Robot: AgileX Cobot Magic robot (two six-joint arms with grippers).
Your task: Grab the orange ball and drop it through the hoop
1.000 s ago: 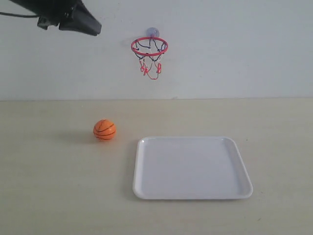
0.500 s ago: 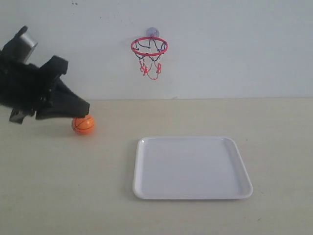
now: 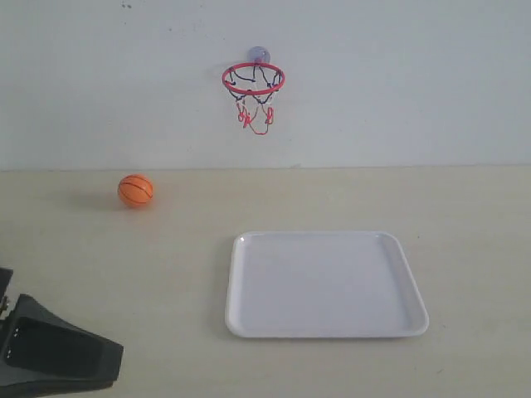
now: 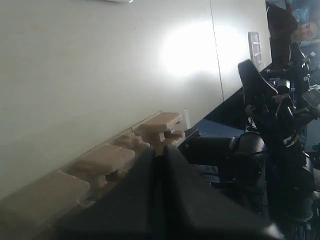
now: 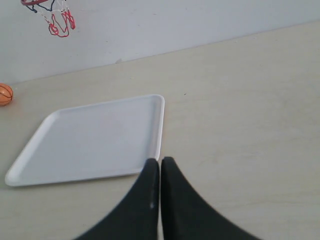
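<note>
The orange ball (image 3: 135, 191) rests on the table at the far left, close to the wall, with nothing touching it. It also shows small in the right wrist view, as the ball (image 5: 4, 94) at the picture's edge. The hoop (image 3: 253, 79) hangs on the wall by its suction cup, net dangling; the right wrist view catches only part of this hoop (image 5: 50, 11). My left gripper (image 3: 114, 358) lies low at the near left corner, far from the ball, and the left gripper (image 4: 160, 152) is shut and empty. In the air short of the tray, my right gripper (image 5: 160, 161) is shut and empty.
A white tray (image 3: 249, 319) lies on the table under and in front of the hoop, and the tray (image 5: 150, 125) sits just ahead of the right gripper. The left wrist view shows beige blocks (image 4: 107, 160) along the table edge and a dark arm (image 4: 270, 125) beyond it.
The left arm swept from high at the upper left down past the ball to the near left corner. The ball moved left and back toward the wall.
</note>
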